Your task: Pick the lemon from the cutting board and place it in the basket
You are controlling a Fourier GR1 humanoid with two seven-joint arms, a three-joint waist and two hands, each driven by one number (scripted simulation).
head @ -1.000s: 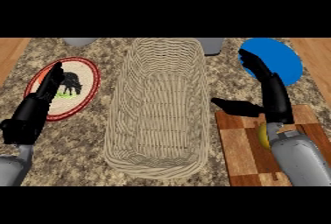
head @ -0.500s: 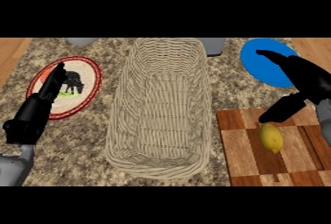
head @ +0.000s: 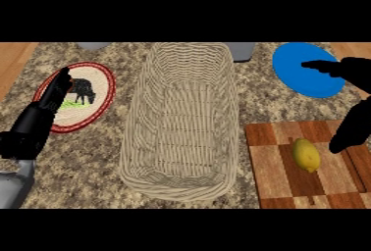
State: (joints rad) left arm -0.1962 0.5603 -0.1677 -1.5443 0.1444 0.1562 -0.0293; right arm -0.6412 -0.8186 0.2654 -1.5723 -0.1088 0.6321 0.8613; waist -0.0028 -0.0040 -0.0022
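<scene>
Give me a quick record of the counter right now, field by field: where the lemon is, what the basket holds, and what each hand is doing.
lemon: lying on the cutting board, not held
basket: middle of counter, nothing inside
right hand: open, above the board's right edge, just right of the lemon
left hand: open, resting over the red-rimmed plate
blue plate: far right, partly under the right hand

A lemon point(head: 306, 155) lies on the wooden cutting board point(head: 279, 171), just right of the long wicker basket point(head: 181, 122). The right hand point(head: 353, 105) hangs open beside the lemon, apart from it. The left hand point(head: 43, 110) rests open over a red-rimmed plate point(head: 98, 93).
</scene>
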